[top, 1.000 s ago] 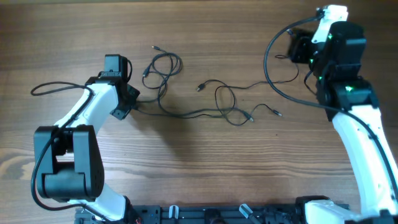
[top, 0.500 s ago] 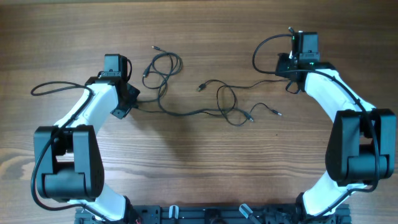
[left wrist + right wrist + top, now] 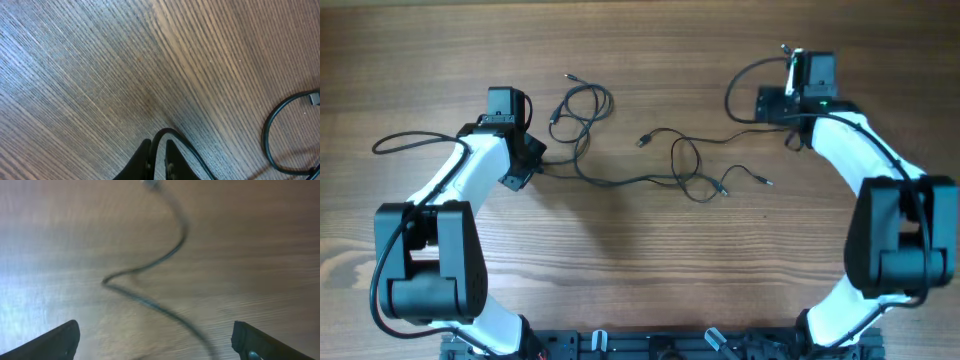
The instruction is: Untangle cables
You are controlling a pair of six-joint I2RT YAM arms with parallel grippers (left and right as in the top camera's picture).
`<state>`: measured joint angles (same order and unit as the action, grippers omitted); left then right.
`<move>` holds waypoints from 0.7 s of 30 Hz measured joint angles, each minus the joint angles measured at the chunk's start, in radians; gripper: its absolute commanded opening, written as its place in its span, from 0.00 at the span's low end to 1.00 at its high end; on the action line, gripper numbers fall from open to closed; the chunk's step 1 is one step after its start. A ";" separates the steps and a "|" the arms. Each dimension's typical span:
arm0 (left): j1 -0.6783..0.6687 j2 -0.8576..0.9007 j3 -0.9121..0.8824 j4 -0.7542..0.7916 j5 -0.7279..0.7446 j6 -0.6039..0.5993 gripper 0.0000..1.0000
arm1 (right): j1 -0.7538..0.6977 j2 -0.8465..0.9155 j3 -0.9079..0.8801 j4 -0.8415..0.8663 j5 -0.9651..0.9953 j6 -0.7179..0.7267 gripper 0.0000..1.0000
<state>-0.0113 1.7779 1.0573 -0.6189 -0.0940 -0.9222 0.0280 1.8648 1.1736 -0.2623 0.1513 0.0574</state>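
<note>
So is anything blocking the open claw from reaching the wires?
No, nothing visible. The right gripper is open over the bare table, and a strand of the cables lies just ahead with only wood between.

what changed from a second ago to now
The right arm came down from high by the camera to just over the table, its right end effector open and empty above a strand. The left end effector stays shut on the cables, which lie as before.

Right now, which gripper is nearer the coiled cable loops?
Left. The left gripper sits just beside the loops, shut on a cable; the right gripper hangs open far off at the cables' other end.
</note>
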 measured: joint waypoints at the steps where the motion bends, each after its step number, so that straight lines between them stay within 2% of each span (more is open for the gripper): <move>1: 0.000 0.000 0.000 0.000 0.000 0.000 0.10 | 0.000 0.016 -0.005 -0.013 -0.045 -0.008 0.31; 2: 0.000 0.000 0.000 0.000 0.000 0.000 0.09 | 0.000 0.021 -0.006 -0.021 -0.074 -0.019 0.04; 4: 0.000 0.000 0.000 -0.001 0.000 0.000 0.09 | 0.000 0.021 -0.006 -0.050 -0.090 -0.019 0.04; 7: 0.000 0.000 0.000 -0.001 0.000 0.000 0.07 | 0.000 0.013 0.009 -0.217 -0.105 -0.018 0.04; 9: 0.000 0.000 0.000 -0.002 0.000 0.000 0.07 | -0.004 -0.057 0.030 -0.351 -0.084 0.002 0.04; 11: 0.000 0.000 0.000 -0.001 0.003 0.000 0.06 | -0.042 -0.203 0.088 -0.441 0.000 0.073 0.04; 16: 0.000 -0.001 0.000 -0.002 0.003 0.000 0.04 | -0.231 -0.534 0.199 -0.407 0.051 0.198 0.04; 19: 0.000 -0.001 0.000 -0.002 0.003 0.000 0.04 | -0.320 -0.586 0.202 -0.410 0.063 0.232 0.05; 21: 0.000 -0.001 0.000 -0.002 0.003 0.000 0.04 | -0.323 -0.561 0.201 -0.482 -0.026 0.238 0.04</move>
<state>-0.0113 1.7767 1.0573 -0.6205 -0.0906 -0.9226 -0.2947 1.3037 1.3743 -0.7441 0.1257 0.2958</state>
